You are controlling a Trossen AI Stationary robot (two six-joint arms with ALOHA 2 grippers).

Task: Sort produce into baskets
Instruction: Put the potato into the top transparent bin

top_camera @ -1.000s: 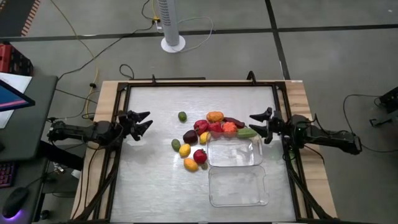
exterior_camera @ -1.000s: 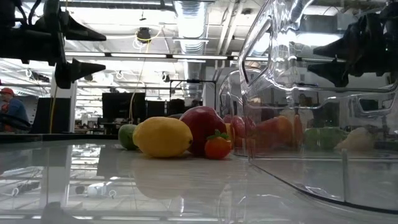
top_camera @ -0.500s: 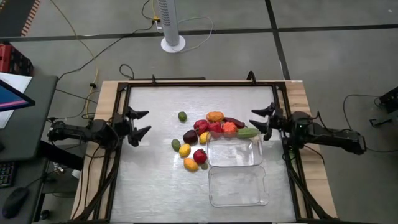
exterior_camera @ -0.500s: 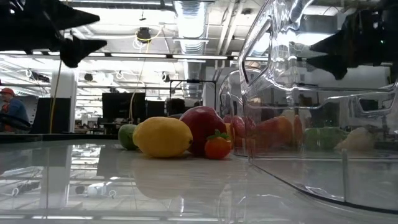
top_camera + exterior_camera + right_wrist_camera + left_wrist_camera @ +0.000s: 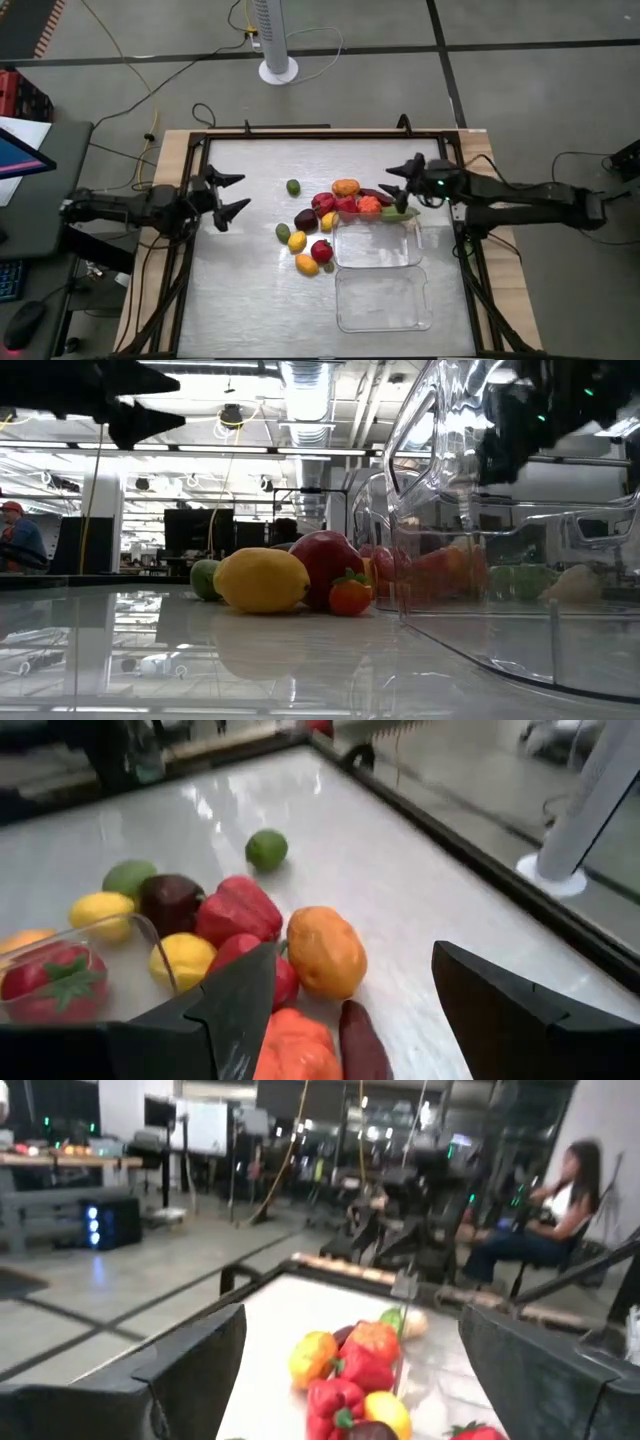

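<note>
The produce (image 5: 330, 215) lies in a loose pile on the white table top, mid-table: red, orange, yellow, green and maroon pieces, with a lime (image 5: 293, 187) apart on the far left. Two clear trays lie right of it, one (image 5: 412, 262) against the pile and one (image 5: 340, 300) nearer the front edge. My right gripper (image 5: 392, 182) is open above the pile's right end; its wrist view shows an orange fruit (image 5: 325, 952) just ahead of its fingers. My left gripper (image 5: 244, 193) is open and empty at the table's left, facing the pile (image 5: 350, 1375).
A black frame (image 5: 300, 133) runs round the table top. A long green vegetable (image 5: 398, 213) lies at the far rim of the far tray. Bare table shows between my left gripper and the pile. People sit in the room beyond the table (image 5: 560, 1210).
My right gripper has moved toward the table's left, from the right edge to above the right end of the produce pile, staying open. My left gripper has risen a little. The produce and the trays have not moved.
</note>
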